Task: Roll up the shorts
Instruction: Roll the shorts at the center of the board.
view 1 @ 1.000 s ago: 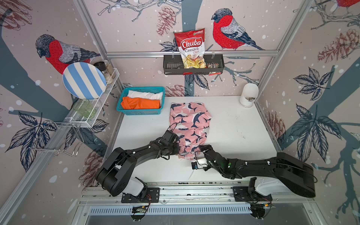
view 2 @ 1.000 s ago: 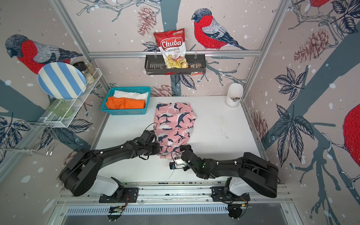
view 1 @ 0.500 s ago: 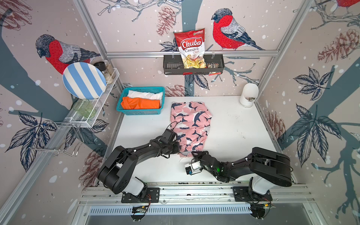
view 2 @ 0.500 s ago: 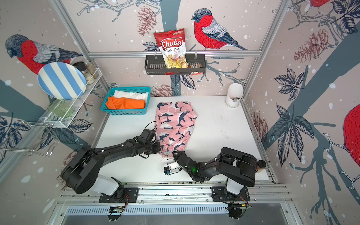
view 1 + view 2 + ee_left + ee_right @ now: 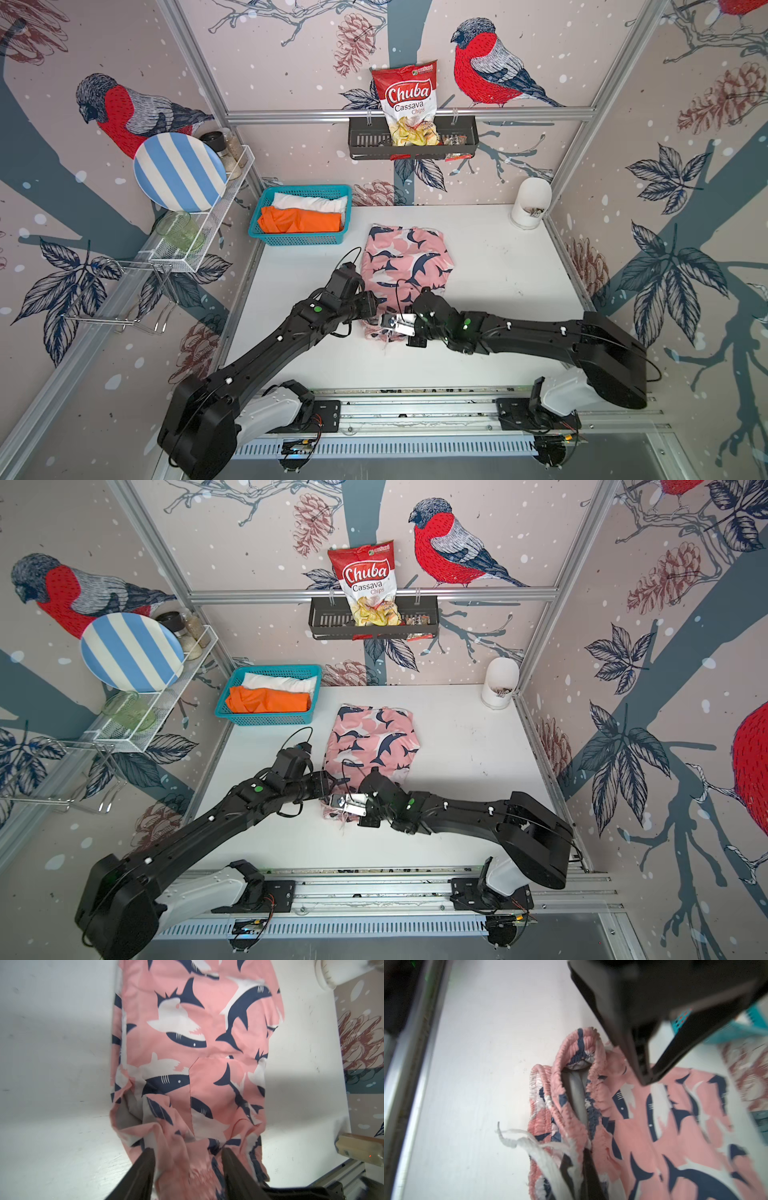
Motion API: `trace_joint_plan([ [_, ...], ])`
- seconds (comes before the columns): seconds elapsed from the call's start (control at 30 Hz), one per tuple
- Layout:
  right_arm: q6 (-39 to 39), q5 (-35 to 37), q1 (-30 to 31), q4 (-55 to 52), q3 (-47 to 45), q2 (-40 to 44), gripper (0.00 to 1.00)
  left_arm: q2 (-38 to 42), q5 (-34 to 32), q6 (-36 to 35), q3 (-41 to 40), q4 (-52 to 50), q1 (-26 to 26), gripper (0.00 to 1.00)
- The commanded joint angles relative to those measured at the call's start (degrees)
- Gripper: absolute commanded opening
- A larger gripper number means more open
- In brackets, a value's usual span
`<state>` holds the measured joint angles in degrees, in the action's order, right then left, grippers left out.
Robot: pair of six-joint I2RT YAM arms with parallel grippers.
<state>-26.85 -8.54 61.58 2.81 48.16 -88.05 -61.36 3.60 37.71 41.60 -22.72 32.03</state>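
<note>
The pink shorts (image 5: pixel 407 262) with navy-and-white sharks lie flat on the white table in both top views, elastic waist bunched up at the near end (image 5: pixel 560 1076). My left gripper (image 5: pixel 188 1153) stands open over that near end, and loose cloth lies between its fingers (image 5: pixel 148 1159). My right gripper (image 5: pixel 578 1165) is shut on the waistband beside the white drawstring (image 5: pixel 533 1147). In a top view the left gripper (image 5: pixel 372 311) and the right gripper (image 5: pixel 380 328) meet at the waist. Orange shorts (image 5: pixel 301 220) and white shorts (image 5: pixel 309 202) lie rolled in the teal basket (image 5: pixel 299 241).
A white jar (image 5: pixel 530 203) stands at the back right corner. A wire shelf on the left wall carries a striped plate (image 5: pixel 178 172) and a green glass (image 5: pixel 180 232). A chips bag (image 5: pixel 409 104) hangs in a black rack on the back wall. The metal rail (image 5: pixel 415 409) runs along the front.
The right gripper moved from the near table onto the waistband and shut on it. The left gripper, shut before, now has its fingers apart. The waist end is more bunched.
</note>
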Motion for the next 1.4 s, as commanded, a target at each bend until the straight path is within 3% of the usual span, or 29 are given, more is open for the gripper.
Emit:
trace_joint_plan([
  [0.0,13.58,-18.86,-3.68,-9.09,3.59,-4.10,0.00,2.39,-2.30,1.78,0.47,-4.04,-0.21,0.57],
  [0.3,35.91,-33.18,-16.59,-7.67,12.67,-21.81,0.00,-0.34,3.18,2.27,-0.67,-3.13,-0.16,0.60],
  [0.47,42.80,-35.44,-21.06,-6.83,13.62,-25.77,0.00,-4.81,5.53,1.45,-1.26,-0.95,-0.16,0.60],
  [0.7,43.44,-34.91,-21.68,-9.71,14.10,-25.70,0.01,-13.69,8.53,-0.36,0.81,4.77,0.39,0.64],
  [0.9,42.61,-31.75,-21.16,-11.61,13.88,-25.03,0.06,-20.11,4.19,-2.08,4.99,4.29,0.44,0.63],
  [1.0,42.75,-27.63,-21.11,-12.85,13.85,-22.52,0.18,-24.78,0.89,-2.63,5.59,2.54,0.10,0.56],
  [1.07,42.51,-22.74,-20.93,-14.51,13.81,-19.47,0.35,-27.76,-0.24,-2.87,5.26,2.47,-0.15,0.56],
  [1.23,39.88,-6.82,-19.31,-19.60,13.48,-11.41,0.66,-32.06,-0.02,-3.24,3.77,3.62,-0.35,0.56],
  [1.37,29.89,3.68,-13.02,-21.71,13.31,-5.04,0.80,-32.67,0.39,-3.08,2.67,4.53,-0.44,0.56],
])
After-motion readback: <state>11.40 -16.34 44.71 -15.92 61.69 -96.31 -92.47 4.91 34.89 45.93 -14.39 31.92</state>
